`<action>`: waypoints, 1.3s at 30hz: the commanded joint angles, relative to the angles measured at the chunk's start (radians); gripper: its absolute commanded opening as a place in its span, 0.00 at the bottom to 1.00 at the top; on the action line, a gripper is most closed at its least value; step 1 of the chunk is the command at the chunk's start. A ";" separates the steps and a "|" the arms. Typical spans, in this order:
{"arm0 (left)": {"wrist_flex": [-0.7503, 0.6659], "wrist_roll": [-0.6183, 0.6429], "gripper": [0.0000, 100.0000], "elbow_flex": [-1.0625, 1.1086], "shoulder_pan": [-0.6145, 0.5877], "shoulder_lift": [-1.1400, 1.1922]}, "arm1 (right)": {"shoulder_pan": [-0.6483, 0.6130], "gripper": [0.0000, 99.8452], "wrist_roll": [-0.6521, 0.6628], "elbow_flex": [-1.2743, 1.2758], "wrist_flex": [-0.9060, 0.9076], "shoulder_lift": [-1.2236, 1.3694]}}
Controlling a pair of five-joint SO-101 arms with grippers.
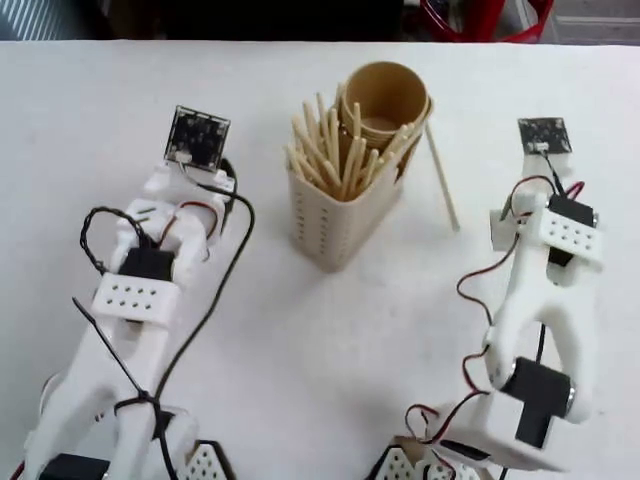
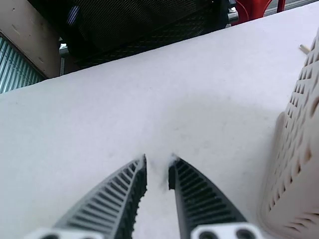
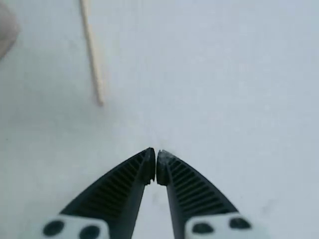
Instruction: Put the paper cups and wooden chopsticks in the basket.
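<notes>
The basket (image 1: 335, 232) holds paper cups (image 1: 385, 95) and chopsticks (image 1: 330, 155), one chopstick (image 1: 441, 180) lies outside; left gripper (image 2: 158, 162) slightly apart, right gripper (image 3: 155, 160) together.

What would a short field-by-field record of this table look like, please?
basket: upright on the table, between the two arms
paper cups: stacked inside the basket
bundled chopsticks: standing in the basket beside the cups
loose chopstick: flat on the table, on the right arm's side of the basket
left claw: slightly open, empty, near the basket
right claw: shut, empty, short of the loose chopstick
</notes>
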 commanded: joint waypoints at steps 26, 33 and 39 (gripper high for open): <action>-0.137 0.002 0.09 0.060 -0.004 -0.036 | -0.228 0.21 0.031 -0.496 0.111 0.533; -0.160 0.002 0.09 0.068 -0.008 -0.036 | -0.191 0.14 0.032 -0.493 0.114 0.510; -0.160 0.002 0.09 0.068 -0.008 -0.036 | -0.223 0.16 0.031 -0.476 0.142 0.418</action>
